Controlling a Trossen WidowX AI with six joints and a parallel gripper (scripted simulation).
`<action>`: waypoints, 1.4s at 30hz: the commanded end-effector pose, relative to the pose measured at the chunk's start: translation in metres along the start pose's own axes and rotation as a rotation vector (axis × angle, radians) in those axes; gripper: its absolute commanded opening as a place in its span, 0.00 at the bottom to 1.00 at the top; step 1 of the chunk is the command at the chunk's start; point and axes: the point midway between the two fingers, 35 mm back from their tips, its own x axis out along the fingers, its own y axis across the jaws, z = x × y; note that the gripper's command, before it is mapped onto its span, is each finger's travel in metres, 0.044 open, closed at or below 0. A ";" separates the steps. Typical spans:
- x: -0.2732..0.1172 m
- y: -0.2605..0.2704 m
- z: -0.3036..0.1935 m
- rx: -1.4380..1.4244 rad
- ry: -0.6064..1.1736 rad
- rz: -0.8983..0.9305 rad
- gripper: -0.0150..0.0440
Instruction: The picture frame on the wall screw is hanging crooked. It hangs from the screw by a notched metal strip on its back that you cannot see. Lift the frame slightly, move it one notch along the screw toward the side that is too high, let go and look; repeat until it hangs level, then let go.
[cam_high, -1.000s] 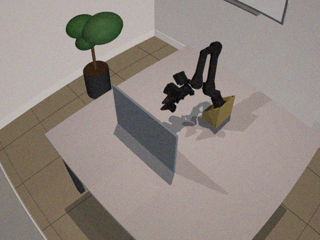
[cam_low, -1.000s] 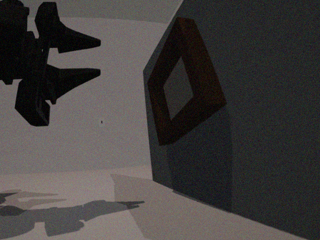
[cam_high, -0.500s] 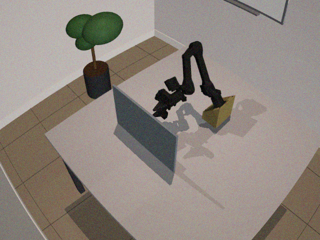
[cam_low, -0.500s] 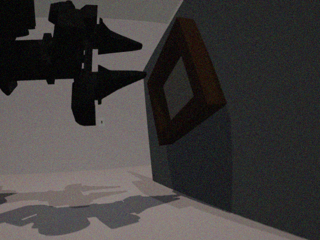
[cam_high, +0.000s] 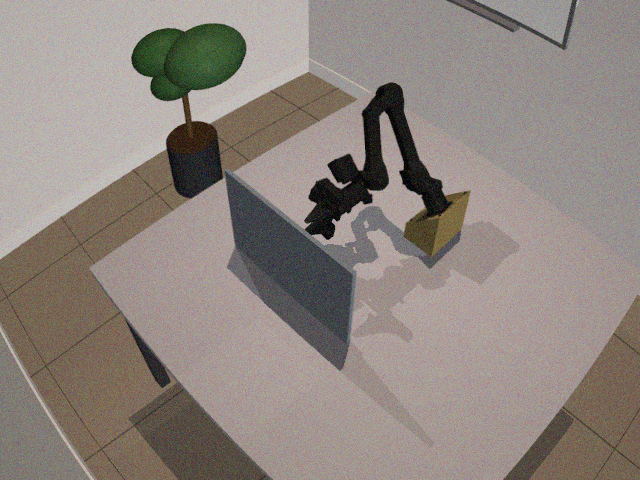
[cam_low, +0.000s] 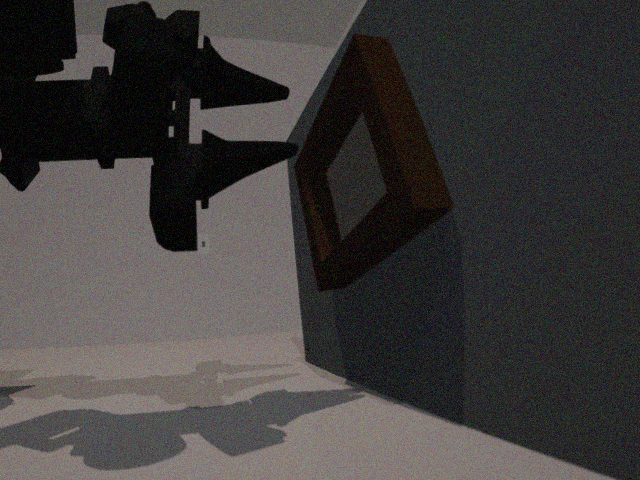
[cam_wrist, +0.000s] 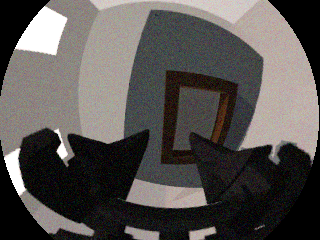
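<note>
A brown wooden picture frame (cam_low: 403, 134) (cam_wrist: 171, 120) hangs on the dark grey wall panel (cam_high: 289, 263) (cam_low: 516, 206) (cam_wrist: 150, 75). In the wrist view it looks crooked, with its upper left corner higher than its upper right. The screw and the notched strip are hidden behind it. In the top view the panel hides the frame. My gripper (cam_high: 317, 227) (cam_low: 292, 120) (cam_wrist: 170, 134) is open and empty. It points at the frame, with its fingertips just short of the frame's near edge and not touching it.
The arm stands on a yellow wedge base (cam_high: 439, 227) on the light table (cam_high: 465, 335), behind the panel. A potted plant (cam_high: 193, 155) stands on the floor past the table's far left corner.
</note>
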 end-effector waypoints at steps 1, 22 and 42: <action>0.001 0.000 0.001 -0.001 -0.004 -0.002 0.69; 0.033 0.000 0.002 -0.001 -0.006 0.000 0.69; 0.040 0.000 0.001 -0.001 -0.007 0.000 0.69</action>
